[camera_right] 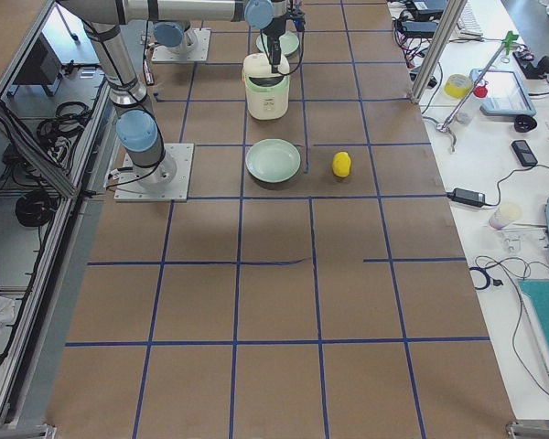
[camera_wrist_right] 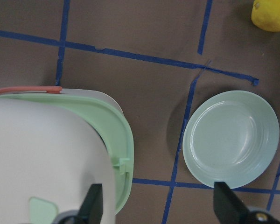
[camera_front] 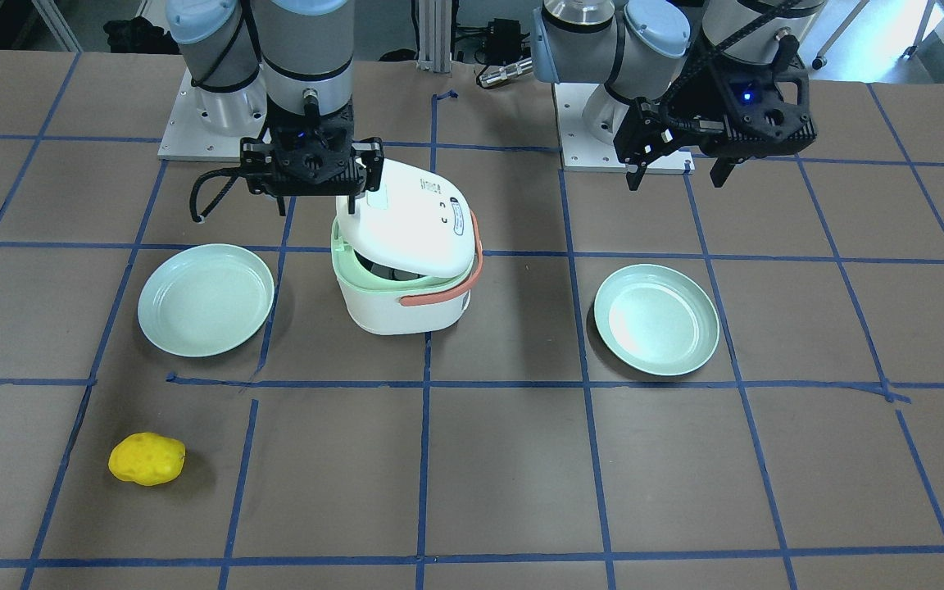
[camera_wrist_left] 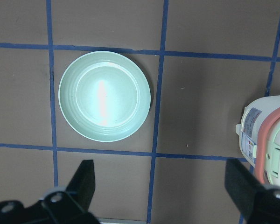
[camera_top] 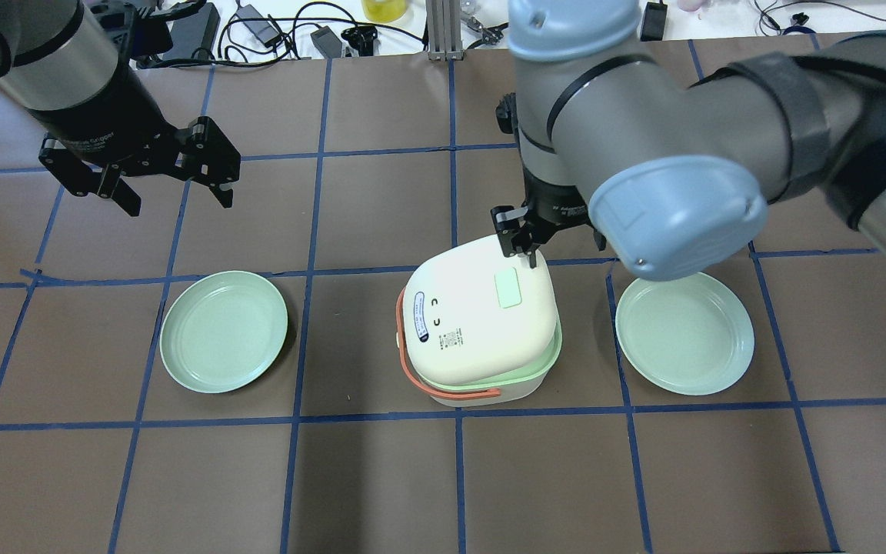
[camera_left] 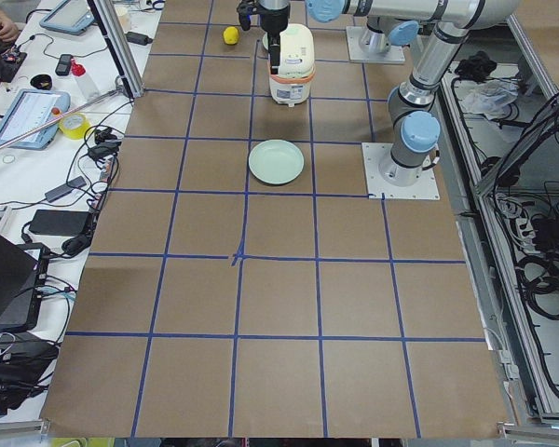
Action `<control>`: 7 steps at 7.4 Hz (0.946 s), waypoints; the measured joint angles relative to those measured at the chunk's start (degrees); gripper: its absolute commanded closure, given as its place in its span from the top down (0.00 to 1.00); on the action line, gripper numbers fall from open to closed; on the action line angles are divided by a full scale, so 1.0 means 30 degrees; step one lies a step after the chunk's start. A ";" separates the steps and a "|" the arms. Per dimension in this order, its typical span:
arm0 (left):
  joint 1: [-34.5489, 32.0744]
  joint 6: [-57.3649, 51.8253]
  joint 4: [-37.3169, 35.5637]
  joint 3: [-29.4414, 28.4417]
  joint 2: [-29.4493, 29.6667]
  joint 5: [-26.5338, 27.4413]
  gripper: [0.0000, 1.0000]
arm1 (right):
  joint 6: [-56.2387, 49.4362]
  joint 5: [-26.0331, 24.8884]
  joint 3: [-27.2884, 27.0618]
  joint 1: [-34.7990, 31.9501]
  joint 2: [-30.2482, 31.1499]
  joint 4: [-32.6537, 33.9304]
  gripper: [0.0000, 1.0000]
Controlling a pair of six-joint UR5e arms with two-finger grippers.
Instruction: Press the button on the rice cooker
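The white rice cooker (camera_top: 481, 385) stands in the middle of the overhead view, on the brown worktop (camera_top: 381, 477) with blue tape lines. Its lid (camera_top: 466, 308) sits tilted, with a dark gap under it in the front-facing view. An orange handle (camera_front: 439, 297) loops around its side. The button (camera_top: 507, 290) is a small pale green tab on the upper right part of the lid. The right pincer (camera_front: 316, 209) is at the lid's top edge with its two fingers spread wide apart. One finger (camera_top: 516, 242) is just above the button. I cannot tell if it touches the lid. The left pincer (camera_top: 178, 196) hangs in the upper left of the overhead view, also spread apart and holding nothing. A green plate (camera_top: 224, 331) lies left of the cooker, and another plate (camera_top: 685, 332) lies right of it. A yellow lump (camera_front: 147, 459) sits in the front-facing view's lower left.
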State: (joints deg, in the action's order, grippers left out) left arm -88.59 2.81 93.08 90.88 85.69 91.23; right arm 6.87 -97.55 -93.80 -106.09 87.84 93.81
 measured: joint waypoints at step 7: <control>0.0000 0.0008 0.0000 0.0000 0.0000 0.0000 1.00 | -0.2516 0.1978 0.3349 0.5092 0.0025 -0.0329 1.00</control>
State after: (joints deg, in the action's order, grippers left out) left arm -88.59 2.84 93.08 90.88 85.69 91.23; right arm -0.68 -91.62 -83.75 -90.81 87.91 92.83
